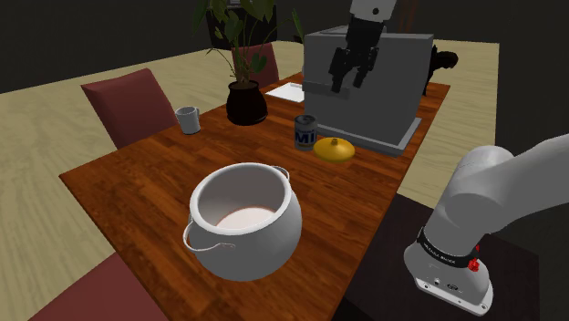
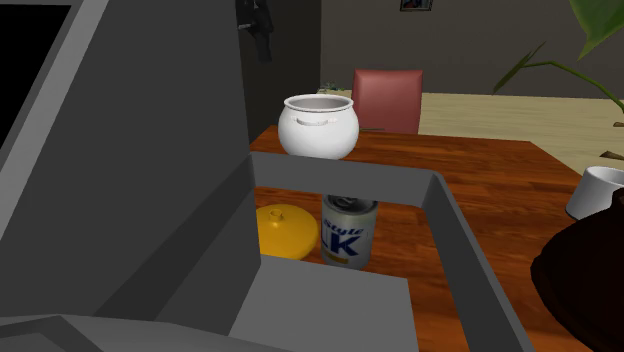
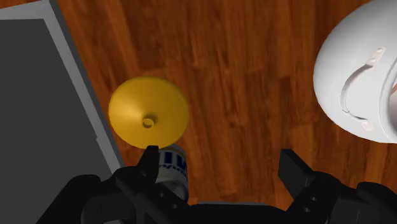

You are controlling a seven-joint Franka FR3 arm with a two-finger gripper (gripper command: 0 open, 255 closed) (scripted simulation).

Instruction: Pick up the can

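On wooden table, well short of grey machine: white two-handled pot. Closer, just off machine's base: yellow domed lid, silver-and-blue can upright beside it, untouched. High over machine's front: black gripper, fingers spread apart, clasping nothing. Off machine's side, toward shoulder view's left: dark plant pot, pale mug.

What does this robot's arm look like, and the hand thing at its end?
The arm is white, built of smooth rounded segments. Near its foot is a dark ring with small white lettering, and a small red mark sits just below it. The gripper is all black and ends in two blocky fingers.
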